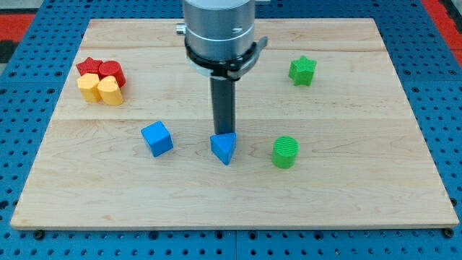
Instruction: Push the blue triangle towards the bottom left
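Note:
The blue triangle (224,148) lies near the middle of the wooden board, slightly toward the view's bottom. My tip (223,134) sits right at the triangle's upper edge, touching or nearly touching it from the view's top. The rod rises straight up to the grey arm body at the view's top centre. A blue cube (157,138) lies to the left of the triangle, apart from it.
A green cylinder (285,152) lies right of the triangle. A green star-like block (302,70) is at the upper right. At the upper left, two red blocks (101,69) and two yellow blocks (100,89) cluster together. The wooden board (361,195) rests on a blue pegboard.

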Controlling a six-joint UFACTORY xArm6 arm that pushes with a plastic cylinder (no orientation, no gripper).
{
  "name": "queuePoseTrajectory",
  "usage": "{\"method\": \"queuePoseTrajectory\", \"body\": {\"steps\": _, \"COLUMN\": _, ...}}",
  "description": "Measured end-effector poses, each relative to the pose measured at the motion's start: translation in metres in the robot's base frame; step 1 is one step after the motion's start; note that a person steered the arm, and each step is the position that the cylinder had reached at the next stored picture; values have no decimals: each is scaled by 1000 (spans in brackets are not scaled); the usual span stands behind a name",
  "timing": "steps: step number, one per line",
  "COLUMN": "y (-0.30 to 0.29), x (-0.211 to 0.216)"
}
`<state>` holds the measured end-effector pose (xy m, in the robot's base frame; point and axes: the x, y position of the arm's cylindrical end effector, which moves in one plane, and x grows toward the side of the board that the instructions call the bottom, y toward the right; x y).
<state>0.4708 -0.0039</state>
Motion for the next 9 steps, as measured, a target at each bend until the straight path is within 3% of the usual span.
{"method": "queuePoseTrajectory", "body": {"steps": 2, "y": 36, "x": 20}}
{"method": "queuePoseTrajectory", "body": {"steps": 5, "y": -77, "x": 40}}
{"method": "queuePoseTrajectory", "body": {"steps": 7, "y": -85, "x": 40}}
{"method": "queuePoseTrajectory", "body": {"steps": 9, "y": -87, "x": -13}}
